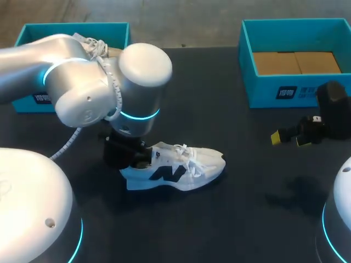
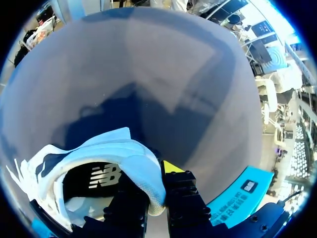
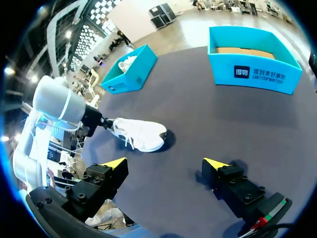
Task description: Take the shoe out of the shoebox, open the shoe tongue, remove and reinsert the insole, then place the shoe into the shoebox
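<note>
A white sneaker (image 1: 184, 169) with a dark side logo stands upright on the dark table, toe pointing right. My left gripper (image 1: 138, 157) is shut on the shoe's heel collar. In the left wrist view the shoe (image 2: 111, 151) lies under the gripper (image 2: 157, 198), one finger inside the opening and one outside the heel. The insole with its logo shows inside. My right gripper (image 1: 290, 139) hovers open and empty at the table's right side. From the right wrist view, the shoe (image 3: 141, 133) lies well ahead of the right gripper (image 3: 166, 163).
A blue shoebox (image 1: 285, 87) with a bare cardboard floor stands at the back right. Another blue box (image 1: 27, 35) at the back left holds a second white shoe (image 1: 94, 46). My left arm (image 1: 82, 82) reaches over the table's left half.
</note>
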Robot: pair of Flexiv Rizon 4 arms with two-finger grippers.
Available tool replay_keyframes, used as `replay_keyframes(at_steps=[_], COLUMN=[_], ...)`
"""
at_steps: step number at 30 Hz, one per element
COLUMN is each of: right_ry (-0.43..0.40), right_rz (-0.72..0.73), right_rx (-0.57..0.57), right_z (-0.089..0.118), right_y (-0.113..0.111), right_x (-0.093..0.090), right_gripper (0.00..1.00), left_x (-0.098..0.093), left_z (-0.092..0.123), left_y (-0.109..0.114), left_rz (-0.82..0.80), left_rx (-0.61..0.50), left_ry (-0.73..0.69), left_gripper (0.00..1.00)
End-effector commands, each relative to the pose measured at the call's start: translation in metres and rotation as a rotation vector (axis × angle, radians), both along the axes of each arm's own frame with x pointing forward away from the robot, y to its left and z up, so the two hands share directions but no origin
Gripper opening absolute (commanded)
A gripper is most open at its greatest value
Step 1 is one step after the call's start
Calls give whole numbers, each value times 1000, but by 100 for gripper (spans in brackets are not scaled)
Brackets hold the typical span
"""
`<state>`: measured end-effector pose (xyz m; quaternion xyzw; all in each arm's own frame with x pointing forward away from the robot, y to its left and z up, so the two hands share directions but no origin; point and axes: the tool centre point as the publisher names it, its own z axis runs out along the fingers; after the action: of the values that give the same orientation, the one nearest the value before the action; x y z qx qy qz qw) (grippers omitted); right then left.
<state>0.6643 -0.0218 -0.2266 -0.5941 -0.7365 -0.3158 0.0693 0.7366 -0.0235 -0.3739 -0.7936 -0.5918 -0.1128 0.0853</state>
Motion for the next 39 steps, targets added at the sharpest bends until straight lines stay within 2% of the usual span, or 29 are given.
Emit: replay_keyframes(at_steps=[1, 8, 9, 10, 11, 12, 13, 19, 25, 33, 39], right_ry=[0, 0, 0, 0, 0, 0, 0, 0, 0, 0, 0], right_rz=[-2, -2, -2, -2, -2, -2, -2, -2, -2, -2, -2], right_rx=[-2, -2, -2, -2, -2, -2, -2, -2, -2, -2, -2], right_z=[0, 0, 0, 0, 0, 0, 0, 0, 0, 0, 0], right_y=[1, 1, 1, 1, 1, 1, 1, 1, 1, 1, 1], right_x=[-1, -1, -1, -1, -1, -1, -1, -1, -1, -1, -1], right_gripper=[100, 100, 100, 100, 100, 100, 100, 100, 100, 100, 100], left_x=[7, 12, 12, 12, 11, 11, 10, 4, -4, -3, -4], left_z=[-9, -9, -9, -8, -8, -8, -7, 7, 30, 66, 82], left_y=[-7, -10, -10, -11, -11, -12, -12, -12, -8, 11, 24], left_rz=[-21, -27, -27, -28, -29, -30, -32, 11, 91, 357, 560], left_rx=[11, 21, 21, 21, 22, 22, 24, 1, -109, -330, -461], left_ry=[11, 16, 18, 19, 20, 23, 25, 14, -14, -10, 30], left_gripper=[0, 0, 6, 20, 40, 81, 100, 100, 100, 100, 100])
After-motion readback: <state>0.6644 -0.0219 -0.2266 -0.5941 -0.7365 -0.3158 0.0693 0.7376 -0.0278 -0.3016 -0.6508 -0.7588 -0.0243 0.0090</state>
